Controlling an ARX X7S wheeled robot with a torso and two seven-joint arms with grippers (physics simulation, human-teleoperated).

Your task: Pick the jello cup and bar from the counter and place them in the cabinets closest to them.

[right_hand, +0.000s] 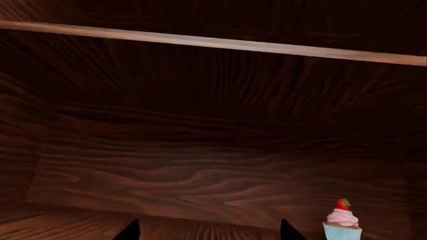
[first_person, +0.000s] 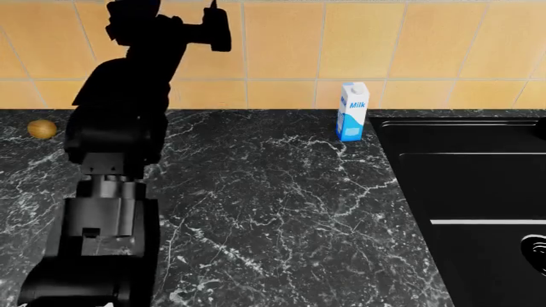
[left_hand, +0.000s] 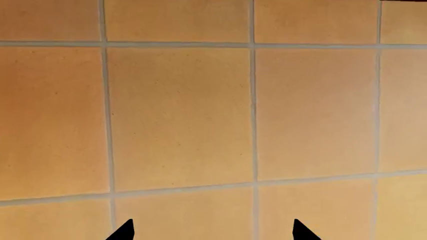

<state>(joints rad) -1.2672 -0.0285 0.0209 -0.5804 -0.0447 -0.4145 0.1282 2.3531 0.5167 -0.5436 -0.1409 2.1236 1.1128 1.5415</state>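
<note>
Neither the jello cup nor the bar shows in any view. The black marble counter (first_person: 282,204) fills the head view. My left arm is raised over the counter's left side, with its gripper (first_person: 215,25) up against the orange tiled wall (left_hand: 180,115). In the left wrist view the left gripper (left_hand: 213,231) is open, its two dark fingertips (left_hand: 123,231) wide apart with only tiles between them. The right gripper (right_hand: 210,232) is open too, facing the inside of a dark wooden cabinet (right_hand: 200,140), empty between its tips. It is out of the head view.
A blue-and-white milk carton (first_person: 351,111) stands at the back of the counter by the wall. A black sink (first_person: 469,192) lies to its right. A small brown round thing (first_person: 41,129) sits far left. A pink-frosted cupcake (right_hand: 342,222) stands inside the cabinet.
</note>
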